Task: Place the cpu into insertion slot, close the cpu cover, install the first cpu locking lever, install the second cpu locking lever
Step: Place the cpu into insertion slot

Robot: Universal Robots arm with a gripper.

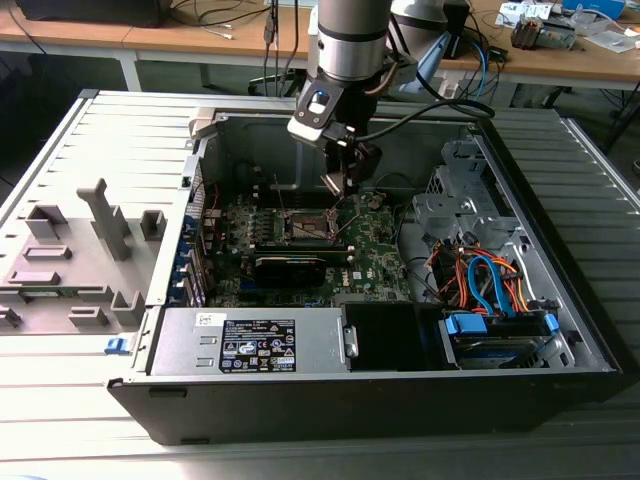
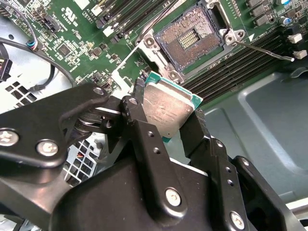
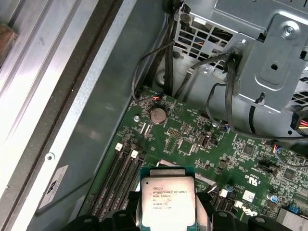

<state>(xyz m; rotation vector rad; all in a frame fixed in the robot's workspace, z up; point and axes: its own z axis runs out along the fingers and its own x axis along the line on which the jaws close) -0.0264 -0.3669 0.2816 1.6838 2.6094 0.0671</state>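
Note:
My gripper (image 1: 340, 185) hangs inside the open computer case, just above the motherboard, and is shut on the cpu (image 2: 168, 108). The chip is a small square with a silver-grey top (image 3: 167, 202), pinched by its edges between the two black fingers (image 2: 137, 120). The insertion slot (image 2: 192, 38) lies uncovered a short way beyond the chip, its dark centre exposed inside a silvery rim (image 1: 310, 228). One thin locking lever (image 2: 264, 50) sticks out loose on one side of the slot and another (image 2: 154, 21) on the other. The cpu cover stands open.
Long black memory slots (image 2: 231, 72) flank the socket. A black card (image 1: 290, 265) lies nearer the case front, with the power supply (image 1: 250, 345) beyond it. A metal drive cage (image 1: 470, 200) and orange and blue cables (image 1: 490, 280) fill the exterior view's right. Grey fixtures (image 1: 90, 250) stand outside the case.

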